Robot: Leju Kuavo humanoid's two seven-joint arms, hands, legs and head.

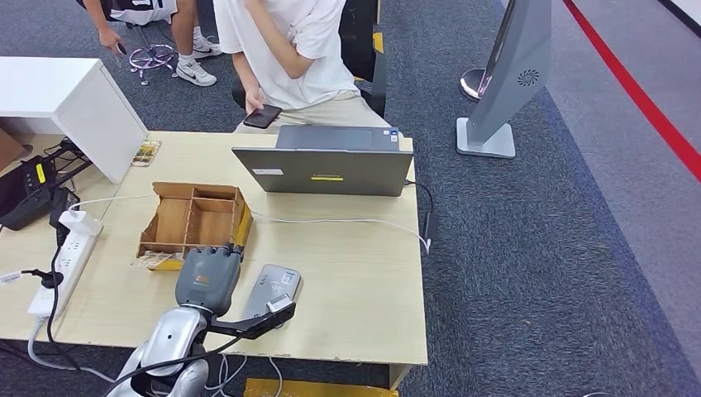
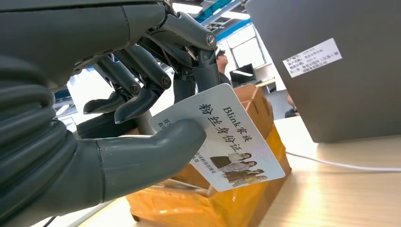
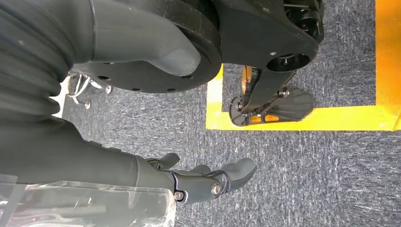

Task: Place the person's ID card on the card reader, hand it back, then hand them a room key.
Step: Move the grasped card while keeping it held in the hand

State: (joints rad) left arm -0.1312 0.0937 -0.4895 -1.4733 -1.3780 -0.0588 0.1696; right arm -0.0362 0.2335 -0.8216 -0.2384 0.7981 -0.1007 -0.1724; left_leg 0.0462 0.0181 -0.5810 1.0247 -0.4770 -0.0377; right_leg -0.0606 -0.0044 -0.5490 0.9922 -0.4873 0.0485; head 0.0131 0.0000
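My left hand (image 1: pixel 207 278) hovers over the desk's front edge, between the wooden compartment box (image 1: pixel 195 217) and the grey card reader (image 1: pixel 271 289). In the left wrist view my left hand (image 2: pixel 113 156) pinches a white ID card (image 2: pixel 236 146) between thumb and fingers; the card bears printed characters and a small group photo. It hangs above the desk, in front of the wooden box (image 2: pixel 255 101). My right hand (image 3: pixel 208 182) hangs over the grey carpet with its fingers stretched out and nothing in them. A person (image 1: pixel 289 50) sits behind the desk holding a phone (image 1: pixel 262 116).
A grey laptop (image 1: pixel 331 165) stands open at the back of the desk (image 1: pixel 364 281), its white cable (image 1: pixel 347 221) trailing across to the right edge. A power strip (image 1: pixel 64 256) and wires lie at the left. A white cabinet (image 1: pixel 74 95) stands at the far left.
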